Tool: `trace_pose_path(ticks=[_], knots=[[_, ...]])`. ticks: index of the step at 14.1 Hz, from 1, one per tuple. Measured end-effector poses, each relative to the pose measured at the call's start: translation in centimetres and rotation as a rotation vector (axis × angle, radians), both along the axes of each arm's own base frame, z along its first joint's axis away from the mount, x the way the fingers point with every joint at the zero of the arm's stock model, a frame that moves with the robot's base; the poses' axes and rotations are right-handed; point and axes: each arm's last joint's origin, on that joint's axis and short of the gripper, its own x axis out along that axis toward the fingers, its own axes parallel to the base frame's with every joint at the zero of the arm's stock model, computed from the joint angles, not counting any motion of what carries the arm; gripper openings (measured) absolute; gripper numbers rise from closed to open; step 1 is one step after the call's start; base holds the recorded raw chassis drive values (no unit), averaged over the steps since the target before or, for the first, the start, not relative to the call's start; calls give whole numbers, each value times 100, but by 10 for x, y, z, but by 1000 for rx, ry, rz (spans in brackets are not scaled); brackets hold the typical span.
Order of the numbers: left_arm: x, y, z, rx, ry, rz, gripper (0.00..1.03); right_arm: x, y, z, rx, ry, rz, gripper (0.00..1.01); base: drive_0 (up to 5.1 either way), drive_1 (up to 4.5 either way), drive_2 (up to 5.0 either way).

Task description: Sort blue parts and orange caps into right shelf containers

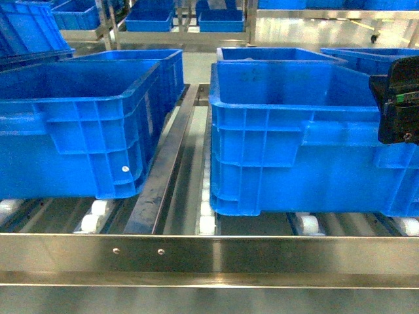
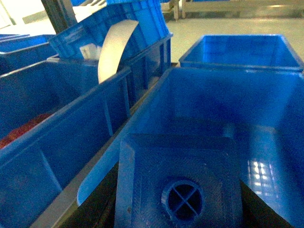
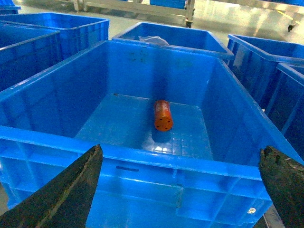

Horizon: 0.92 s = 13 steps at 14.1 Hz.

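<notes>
In the left wrist view my left gripper is shut on a blue part, a blue block whose round hole faces the camera. It hangs over the inside of a blue crate with a bare floor. In the right wrist view my right gripper is open and holds nothing, just in front of the near wall of a shelf container. One orange cap lies on its side on that container's floor. In the head view only the right gripper's black body shows, over the right crate.
A second large blue crate sits left of a steel rail on the roller shelf. A steel front bar runs across the shelf. A neighbouring crate holds reddish pieces, and a white curved strip sticks up behind it. More crates stand behind.
</notes>
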Motion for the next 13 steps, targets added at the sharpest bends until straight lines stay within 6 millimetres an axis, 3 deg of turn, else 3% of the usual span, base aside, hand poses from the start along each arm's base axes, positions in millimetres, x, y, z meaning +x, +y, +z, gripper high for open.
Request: trace_pose_path(ticks=[1, 2, 3, 4, 5, 6, 7, 8, 12, 13], knots=[[15, 2, 4, -6, -15, -17, 44, 0, 0, 0, 0, 0, 0, 98, 0, 0, 0], [49, 5, 2, -17, -5, -55, 44, 0, 0, 0, 0, 0, 0, 98, 0, 0, 0], [70, 5, -3, 9, 13, -72, 52, 0, 0, 0, 0, 0, 0, 98, 0, 0, 0], [74, 3, -8, 23, 25, -94, 68, 0, 0, 0, 0, 0, 0, 98, 0, 0, 0], [58, -1, -2, 29, 6, -104, 86, 0, 0, 0, 0, 0, 0, 98, 0, 0, 0], [28, -5, 11, 0, -51, -133, 100, 0, 0, 0, 0, 1, 0, 98, 0, 0, 0], [-13, -9, 22, -46, -237, -290, 84, -7, -4, 3, 64, -103, -65, 83, 0, 0, 0], [-41, -13, 8, -66, -262, -370, 70, -25, -14, -2, 84, -107, -86, 69, 0, 0, 0], [-55, -18, -12, -83, -223, -365, 57, -37, -22, -7, 91, -98, -101, 56, 0, 0, 0], [-67, -24, -34, -106, -168, -376, 44, -47, -28, -9, 94, -97, -107, 43, 0, 0, 0]])
